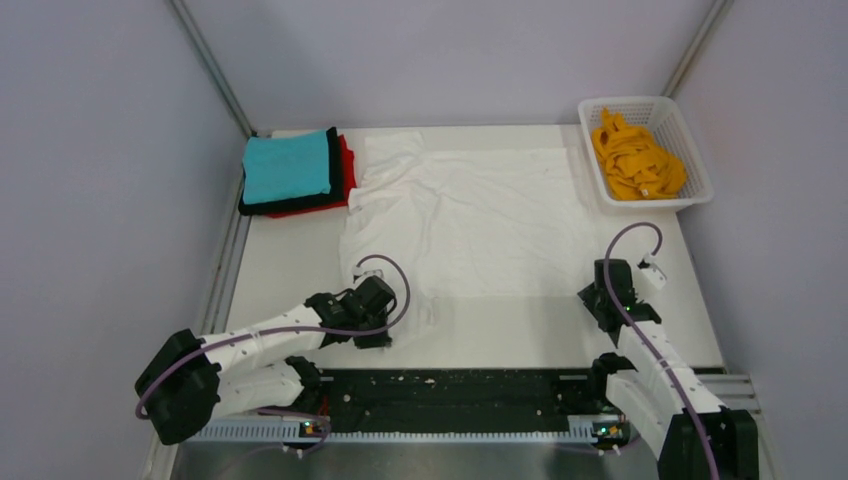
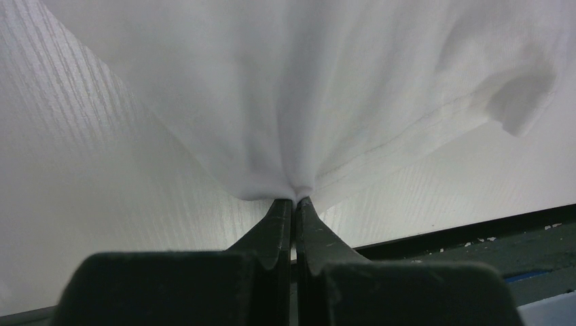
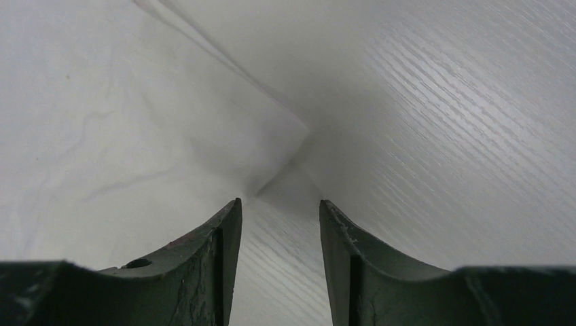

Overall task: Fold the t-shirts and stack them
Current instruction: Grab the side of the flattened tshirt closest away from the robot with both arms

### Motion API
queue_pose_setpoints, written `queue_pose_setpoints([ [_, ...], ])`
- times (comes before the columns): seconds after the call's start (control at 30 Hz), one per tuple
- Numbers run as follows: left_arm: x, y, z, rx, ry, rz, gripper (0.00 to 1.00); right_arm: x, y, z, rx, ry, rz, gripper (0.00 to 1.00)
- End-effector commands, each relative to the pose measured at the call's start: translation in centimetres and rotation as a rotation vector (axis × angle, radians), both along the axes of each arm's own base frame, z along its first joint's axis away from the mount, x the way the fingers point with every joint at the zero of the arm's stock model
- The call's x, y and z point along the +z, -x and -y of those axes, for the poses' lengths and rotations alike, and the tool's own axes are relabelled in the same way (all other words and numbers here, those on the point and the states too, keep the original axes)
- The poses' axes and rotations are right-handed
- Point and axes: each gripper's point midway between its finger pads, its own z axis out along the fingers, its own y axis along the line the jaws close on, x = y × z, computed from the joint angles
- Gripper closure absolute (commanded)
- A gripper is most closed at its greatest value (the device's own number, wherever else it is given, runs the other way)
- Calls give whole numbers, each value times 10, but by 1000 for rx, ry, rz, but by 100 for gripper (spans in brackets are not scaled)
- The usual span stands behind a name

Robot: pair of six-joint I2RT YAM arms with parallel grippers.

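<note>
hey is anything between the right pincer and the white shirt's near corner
Nothing visible. The open right pincer points straight at the white shirt corner, with only table surface between them.

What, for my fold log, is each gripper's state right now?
Left gripper: shut on the white shirt.
Right gripper: open, holding nothing, fingers just short of the shirt's corner.
</note>
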Motion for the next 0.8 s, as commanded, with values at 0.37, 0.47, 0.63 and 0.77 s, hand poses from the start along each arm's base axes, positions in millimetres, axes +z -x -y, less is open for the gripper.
queue_pose_setpoints([
  [0.37,-2,5,-4,12,-20,-24,100,-14,-18,7,-9,40,5,68],
  [0.47,-1,5,-4,17,-17,-23,100,-17,-20,7,-9,38,1,72],
  [0.63,0,7,-4,22,-6,-27,100,-13,-27,7,-6,41,24,90],
  [0.77,3,9,-2,17,12,-32,100,-4,-25,5,20,39,25,100],
])
